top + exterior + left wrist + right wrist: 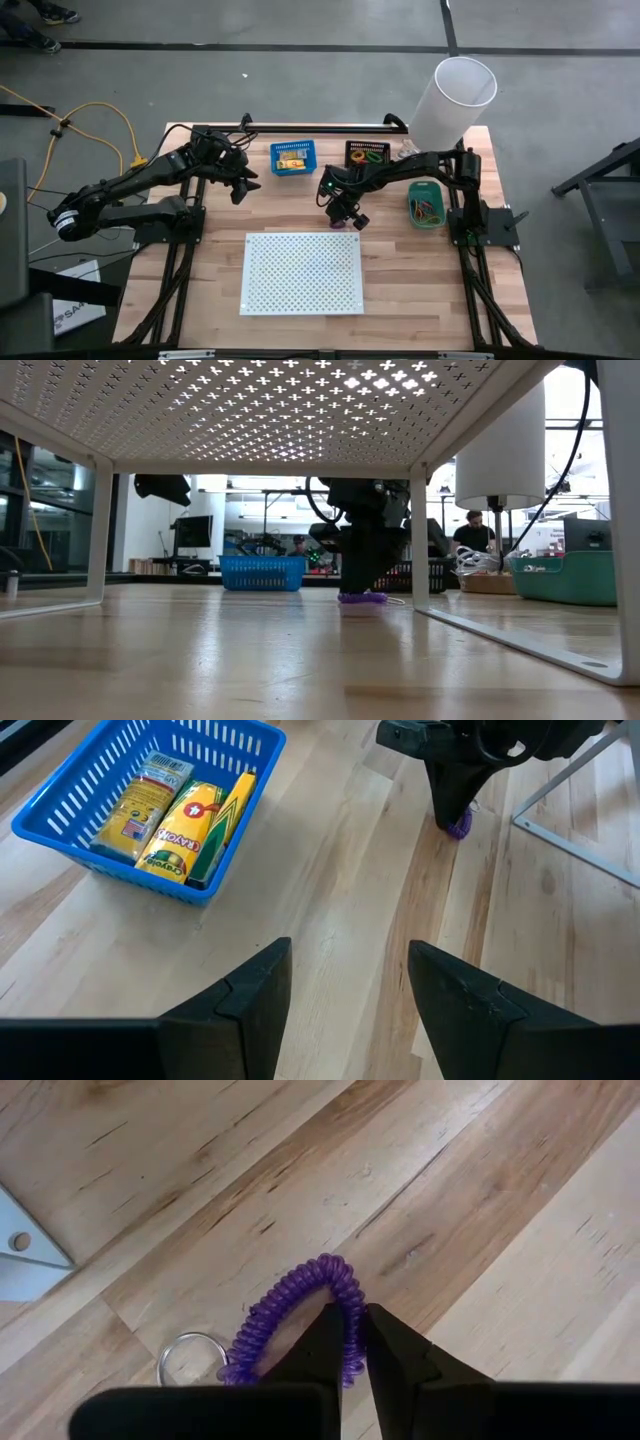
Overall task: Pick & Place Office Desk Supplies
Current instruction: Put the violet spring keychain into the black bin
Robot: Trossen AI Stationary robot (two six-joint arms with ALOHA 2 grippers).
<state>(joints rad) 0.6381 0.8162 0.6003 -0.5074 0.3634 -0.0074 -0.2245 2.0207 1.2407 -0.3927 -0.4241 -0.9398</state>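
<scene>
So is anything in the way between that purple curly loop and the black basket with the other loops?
Nothing visible. The right pincer is closed on the purple coil loop on the bare table, just beyond the white perforated board. Only open wood lies between it and the black bin behind it.

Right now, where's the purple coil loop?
On the table's middle, the purple coil loop lies pinched in the right gripper, just beyond the white perforated board.

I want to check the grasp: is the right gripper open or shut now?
Shut: the right gripper pinches the purple coil loop, its fingers meeting on the coil against the table.
</scene>
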